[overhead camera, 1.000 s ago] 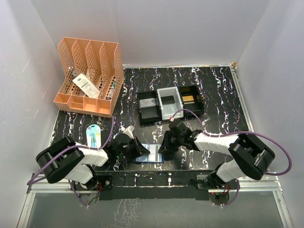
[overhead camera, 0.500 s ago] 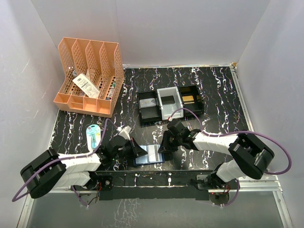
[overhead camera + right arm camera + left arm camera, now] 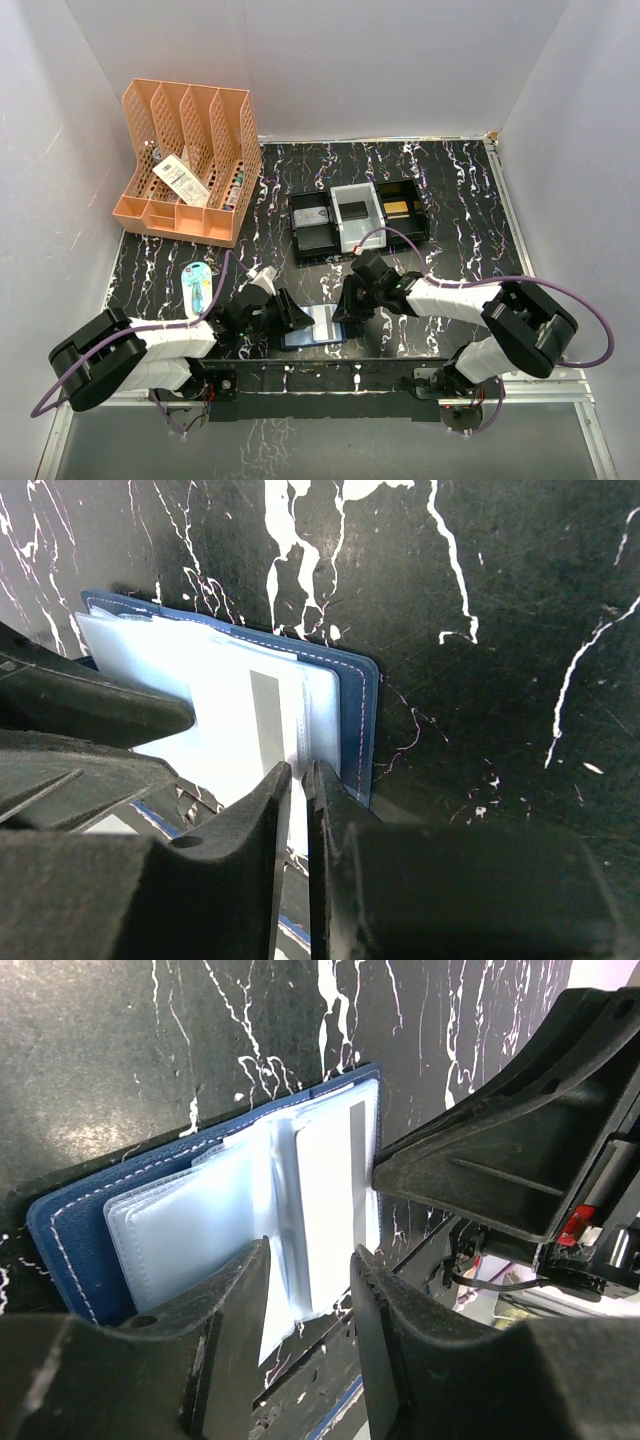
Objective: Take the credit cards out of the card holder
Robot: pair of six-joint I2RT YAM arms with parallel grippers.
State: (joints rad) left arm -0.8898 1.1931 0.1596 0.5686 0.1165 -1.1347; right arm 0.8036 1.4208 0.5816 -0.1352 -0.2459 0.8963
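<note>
The card holder (image 3: 314,326) lies open on the black marbled tabletop (image 3: 450,200), close to the near edge and between my two arms. Its navy cover is down and its pale clear sleeves face up. Inside one sleeve on the right half I see a credit card (image 3: 330,1210), white with a grey stripe.

My left gripper (image 3: 310,1255) has its jaws apart, and the lower edge of the sleeves shows in the gap between them. The jaws do not press on it.

My right gripper (image 3: 300,770) is at the right edge of the card holder. Its jaws are nearly together, with only a thin slit between them. A pale strip shows in this slit, but I cannot tell if the jaws pinch it.

Black and grey trays (image 3: 355,220) stand farther back.
</note>
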